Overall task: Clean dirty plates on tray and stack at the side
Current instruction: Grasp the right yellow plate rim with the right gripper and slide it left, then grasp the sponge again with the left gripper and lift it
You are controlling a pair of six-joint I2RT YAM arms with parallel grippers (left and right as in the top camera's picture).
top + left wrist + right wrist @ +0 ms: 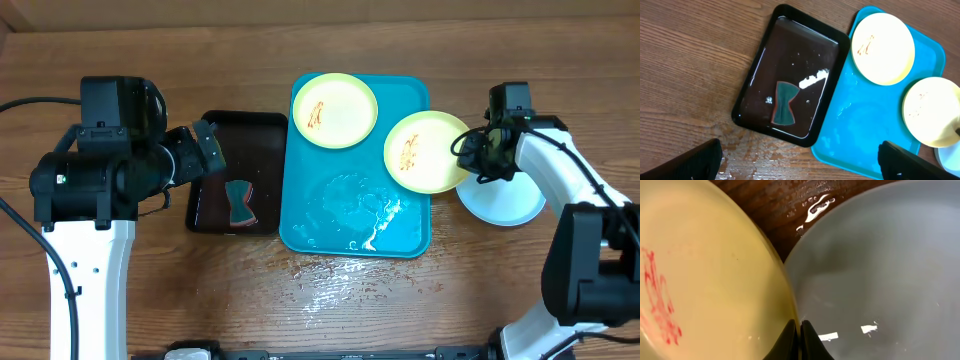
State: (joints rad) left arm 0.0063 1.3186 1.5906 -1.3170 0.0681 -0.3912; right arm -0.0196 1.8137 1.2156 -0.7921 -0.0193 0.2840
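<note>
The right gripper (468,152) is clamped on the right rim of a sauce-streaked yellow-green plate (425,152) that overhangs the right edge of the turquoise tray (350,215). The right wrist view shows its fingertips (788,345) together at that rim, with the plate mostly cut off and a pale teal plate (880,270) beside it. A second streaked plate (335,110) lies at the tray's upper left. The left gripper (800,162) hangs with its jaws wide apart near a black tray (790,50) holding a sponge (784,102), and its fingers are cut off at the frame's lower corners.

right claw (800,341) pinches a red-streaked yellow plate (705,280) beside a pale plate (880,270).
</note>
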